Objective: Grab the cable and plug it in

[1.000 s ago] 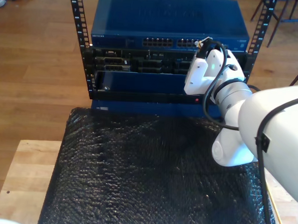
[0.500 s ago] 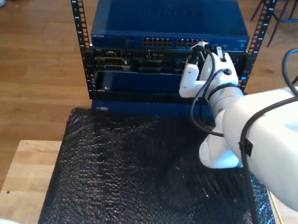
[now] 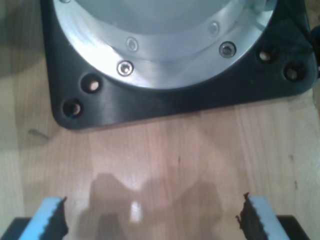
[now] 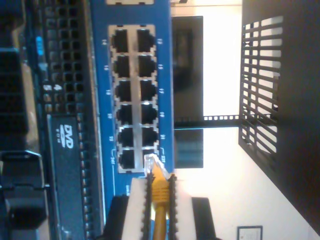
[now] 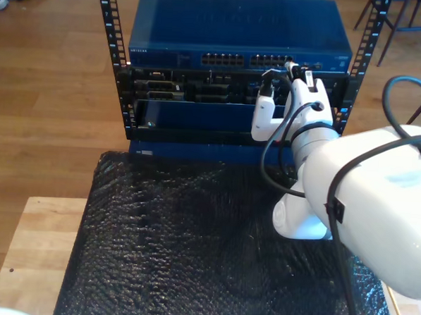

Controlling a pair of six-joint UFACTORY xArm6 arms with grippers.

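My second end effector (image 4: 159, 200) is clamped on the cable (image 4: 158, 197) just behind its clear plug (image 4: 151, 162), whose tip sits at the mouth of a corner port in the blue switch's (image 4: 135, 90) block of ports. My first end effector (image 3: 150, 217) hangs wide apart over bare wooden desk (image 3: 165, 150), near a black base plate (image 3: 165, 102).

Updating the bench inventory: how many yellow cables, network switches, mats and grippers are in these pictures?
Long yellow network cable: 1
Blue rack-mounted network switch: 1
Black bubble-wrap mat: 1
Grippers, my first gripper and my second gripper: 2
Total: 5
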